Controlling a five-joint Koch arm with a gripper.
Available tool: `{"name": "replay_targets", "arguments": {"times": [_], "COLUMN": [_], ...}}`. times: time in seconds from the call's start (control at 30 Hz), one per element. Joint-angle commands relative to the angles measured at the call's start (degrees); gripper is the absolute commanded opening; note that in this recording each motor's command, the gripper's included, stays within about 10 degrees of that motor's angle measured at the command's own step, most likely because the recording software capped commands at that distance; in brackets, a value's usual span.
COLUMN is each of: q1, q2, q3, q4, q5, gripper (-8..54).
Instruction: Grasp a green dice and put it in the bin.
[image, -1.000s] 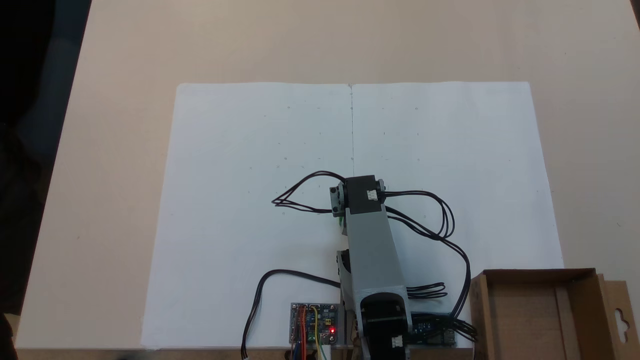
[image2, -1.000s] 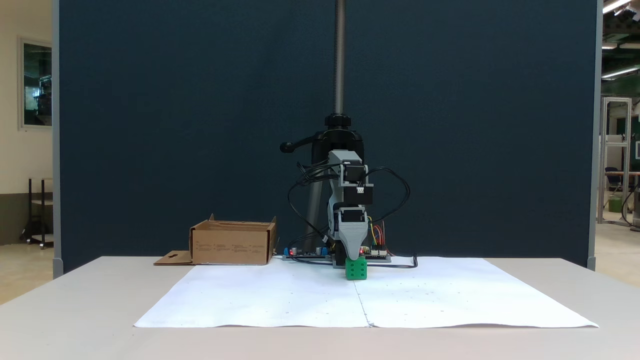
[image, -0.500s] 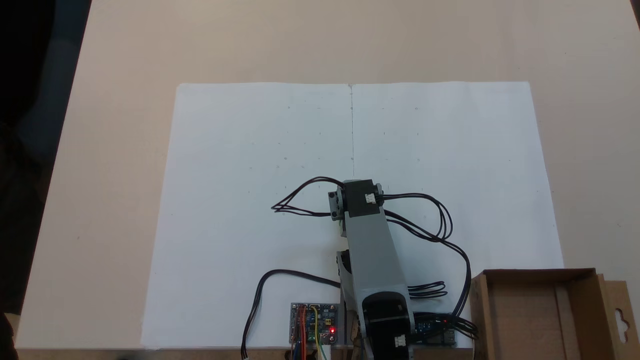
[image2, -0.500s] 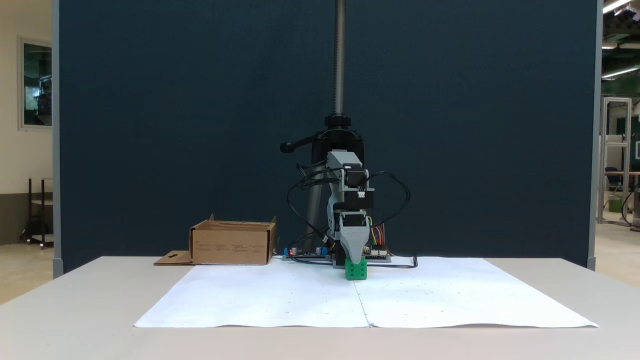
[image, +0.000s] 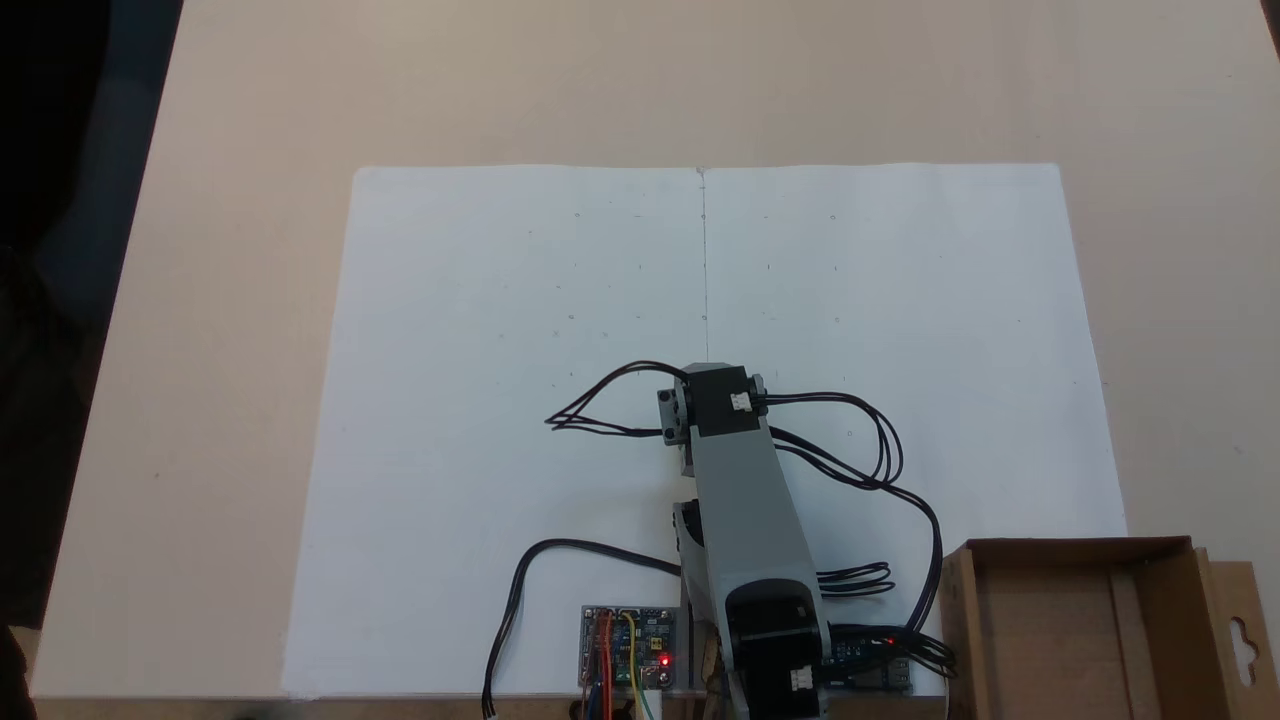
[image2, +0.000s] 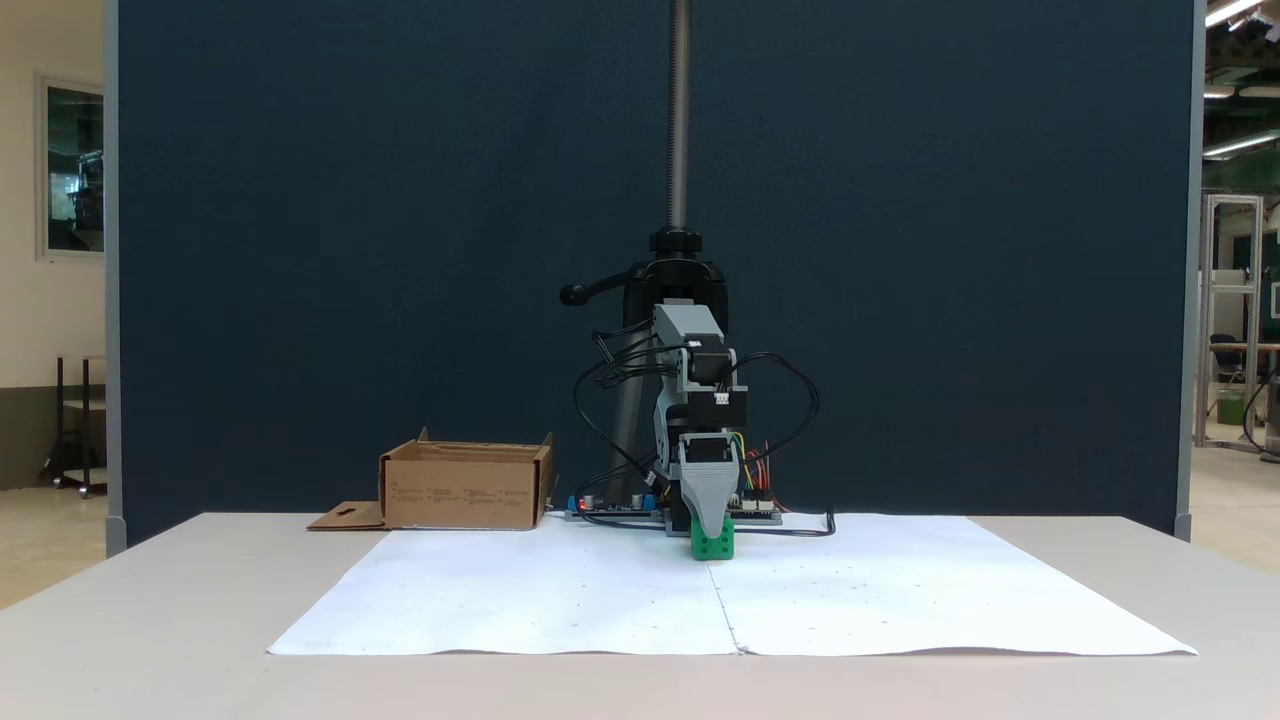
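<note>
The green dice (image2: 712, 546) sits on the white paper (image2: 560, 590), just in front of the arm's base. My gripper (image2: 711, 531) points straight down onto it. Its grey tapered finger (image2: 707, 500) covers the top of the dice's front face, and the other jaw is hidden behind it. Seen from above, the wrist motor (image: 715, 400) and the grey arm link (image: 745, 510) cover both the dice and the gripper. The bin (image2: 465, 490) is a brown cardboard box left of the arm in the fixed view from the front. From above, the bin (image: 1040, 640) lies at the lower right.
Black cables (image: 600, 410) loop out on both sides of the wrist. A circuit board (image: 628, 645) with a red light lies by the arm's base. A dark clamp stand and pole (image2: 680, 260) rise behind the arm. The bin's flap (image: 1238, 630) sticks out away from the arm.
The gripper has come lower onto the dice, the grey jaw now covering more of its front. From above, the wrist has drawn back toward the base and the green sliver is gone.
</note>
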Motion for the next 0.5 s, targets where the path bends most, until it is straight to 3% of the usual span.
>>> {"name": "replay_targets", "arguments": {"times": [0.0, 0.47], "q1": [-0.4, -0.1], "q2": [-0.1, -1.8], "q3": [-1.1, -0.4], "q4": [-3.2, -4.9], "q5": [4.0, 4.1], "gripper": [42.3, 42.3]}}
